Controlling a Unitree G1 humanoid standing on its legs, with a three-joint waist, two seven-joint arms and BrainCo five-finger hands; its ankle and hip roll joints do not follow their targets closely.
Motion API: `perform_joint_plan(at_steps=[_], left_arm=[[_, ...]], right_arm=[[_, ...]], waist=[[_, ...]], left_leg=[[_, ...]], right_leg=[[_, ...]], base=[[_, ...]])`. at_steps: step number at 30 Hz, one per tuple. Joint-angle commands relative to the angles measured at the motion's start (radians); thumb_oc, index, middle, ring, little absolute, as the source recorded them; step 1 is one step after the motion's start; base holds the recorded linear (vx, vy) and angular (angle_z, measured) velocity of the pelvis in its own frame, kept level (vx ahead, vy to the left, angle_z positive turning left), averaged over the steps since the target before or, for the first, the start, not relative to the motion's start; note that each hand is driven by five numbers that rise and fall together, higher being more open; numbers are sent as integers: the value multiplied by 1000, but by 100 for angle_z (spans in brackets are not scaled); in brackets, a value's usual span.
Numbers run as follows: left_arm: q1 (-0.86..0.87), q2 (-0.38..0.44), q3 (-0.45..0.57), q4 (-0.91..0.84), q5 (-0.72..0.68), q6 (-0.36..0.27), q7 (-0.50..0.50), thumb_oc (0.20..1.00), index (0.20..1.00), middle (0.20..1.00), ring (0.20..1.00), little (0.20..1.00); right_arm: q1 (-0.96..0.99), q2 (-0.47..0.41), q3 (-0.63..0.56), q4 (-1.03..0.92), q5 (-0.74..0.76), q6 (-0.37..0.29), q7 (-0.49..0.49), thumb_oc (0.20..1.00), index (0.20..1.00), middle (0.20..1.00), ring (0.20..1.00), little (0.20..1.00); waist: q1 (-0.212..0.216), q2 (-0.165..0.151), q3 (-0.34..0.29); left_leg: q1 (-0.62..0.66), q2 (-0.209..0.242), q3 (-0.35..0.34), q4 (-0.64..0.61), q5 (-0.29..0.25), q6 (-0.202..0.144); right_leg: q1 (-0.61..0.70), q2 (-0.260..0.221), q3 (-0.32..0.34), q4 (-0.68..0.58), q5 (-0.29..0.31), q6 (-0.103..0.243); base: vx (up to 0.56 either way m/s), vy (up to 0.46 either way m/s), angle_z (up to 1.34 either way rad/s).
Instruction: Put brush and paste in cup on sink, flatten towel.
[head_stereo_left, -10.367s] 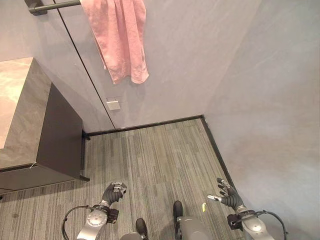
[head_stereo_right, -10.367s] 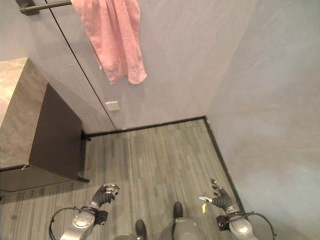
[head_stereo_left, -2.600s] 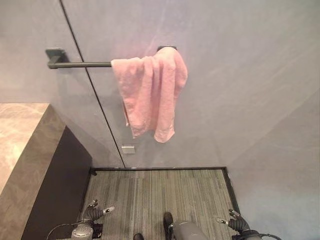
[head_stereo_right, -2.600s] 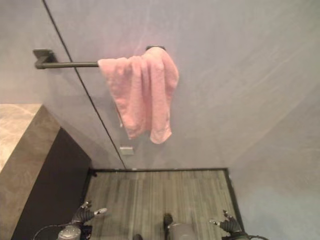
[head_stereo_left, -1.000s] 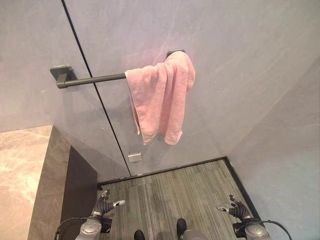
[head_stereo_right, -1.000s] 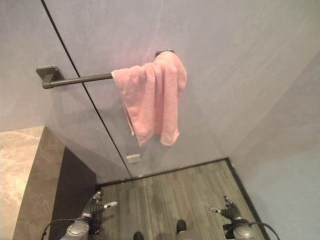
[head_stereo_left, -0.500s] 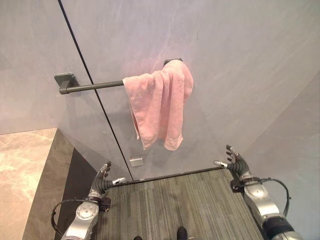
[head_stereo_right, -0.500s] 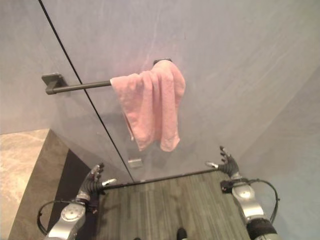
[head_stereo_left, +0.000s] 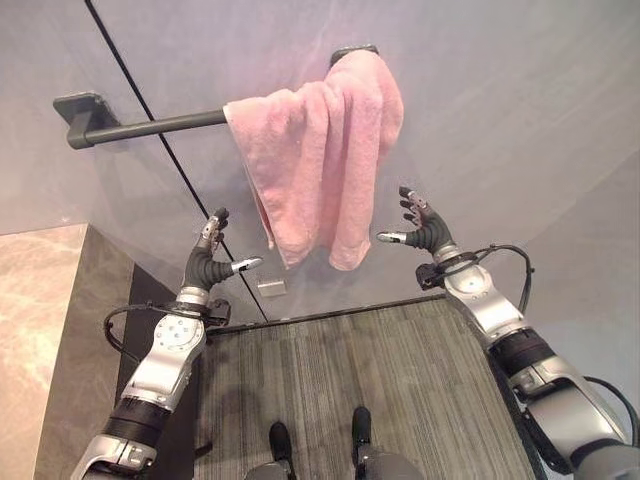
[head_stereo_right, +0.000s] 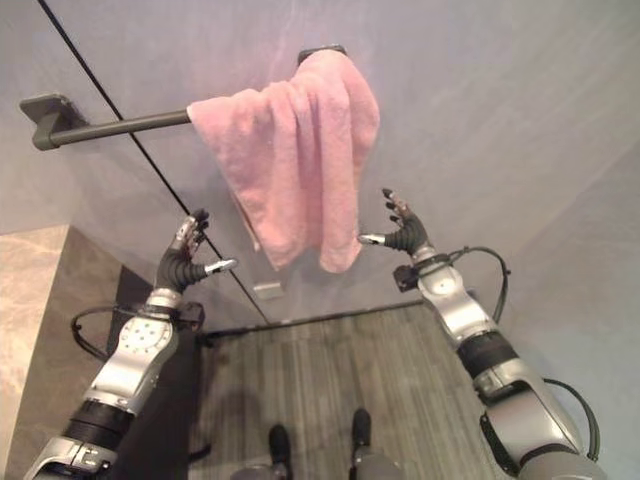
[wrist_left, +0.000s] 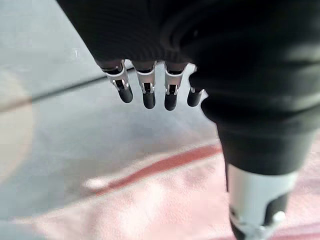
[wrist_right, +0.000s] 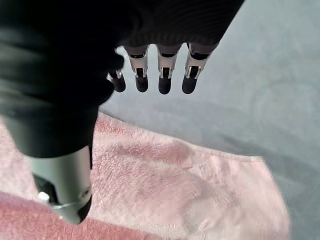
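Note:
A pink towel (head_stereo_left: 320, 160) hangs bunched over the right end of a dark wall rail (head_stereo_left: 150, 124), its folds crowded toward the rail's right bracket. My left hand (head_stereo_left: 208, 260) is raised to the left of the towel's lower edge, fingers relaxed, holding nothing. On the other side my right hand (head_stereo_left: 422, 228) is up near the towel's lower right corner, also open and apart from the cloth. Pink towel (wrist_right: 165, 180) shows past the fingers (wrist_right: 164, 75) in the right wrist view, and towel (wrist_left: 150, 200) in the left wrist view.
A stone-topped counter (head_stereo_left: 50, 330) with a dark side panel stands at the left. A dark vertical seam (head_stereo_left: 170, 170) runs down the grey wall behind the rail. A small wall plate (head_stereo_left: 270, 287) sits low on the wall above the striped grey floor (head_stereo_left: 340, 370).
Both arms have risen from near the floor to the towel's lower edge, one on each side. The camera has tilted, so the rail and towel sit lower in view than at first.

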Motion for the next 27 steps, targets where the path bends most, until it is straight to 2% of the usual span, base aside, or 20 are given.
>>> perform_joint_plan(at_steps=[1,7,9,13,20,27], left_arm=[[-42,59,-17,-1,-7,-54,22,1000,1000,1000,1000,1000],[-107,68,-56,14,-3,-54,35,1000,1000,1000,1000,1000],[-168,67,-85,40,-3,-51,53,1000,1000,1000,1000,1000],[-218,60,-104,66,4,-47,73,1000,1000,1000,1000,1000],[-256,44,-124,73,5,-46,91,1000,1000,1000,1000,1000],[-245,28,-130,51,5,-38,83,1000,1000,1000,1000,1000]], right_arm=[[-69,33,-14,26,49,-33,6,1000,1000,1000,1000,1000],[-162,58,34,80,52,-18,4,1000,1000,1000,1000,1000],[-215,95,51,124,64,-10,-11,1000,1000,1000,1000,1000],[-238,111,53,138,62,-5,-27,1000,1000,1000,1000,1000],[-234,120,50,135,78,-7,-40,1000,1000,1000,1000,1000],[-189,113,39,106,90,-8,-31,1000,1000,1000,1000,1000]], waist=[[4,-42,-29],[8,-59,-16],[10,-69,-10],[9,-71,-4],[4,-70,2],[-3,-55,-12]], left_leg=[[-5,53,-36,1,2,-56],[-28,58,-41,1,9,-58],[-52,62,-49,1,17,-61],[-68,61,-59,1,23,-63],[-67,59,-60,1,21,-64],[-46,56,-54,1,9,-59]], right_leg=[[0,-79,54,-2,5,113],[-23,-72,52,-2,14,112],[-42,-69,45,-2,18,111],[-51,-70,40,-2,22,109],[-49,-74,39,-2,22,109],[-34,-80,45,-2,11,109]], base=[[-45,-1,0],[-11,-2,0],[-35,-7,1],[0,6,3],[1,1,1],[18,6,0]])
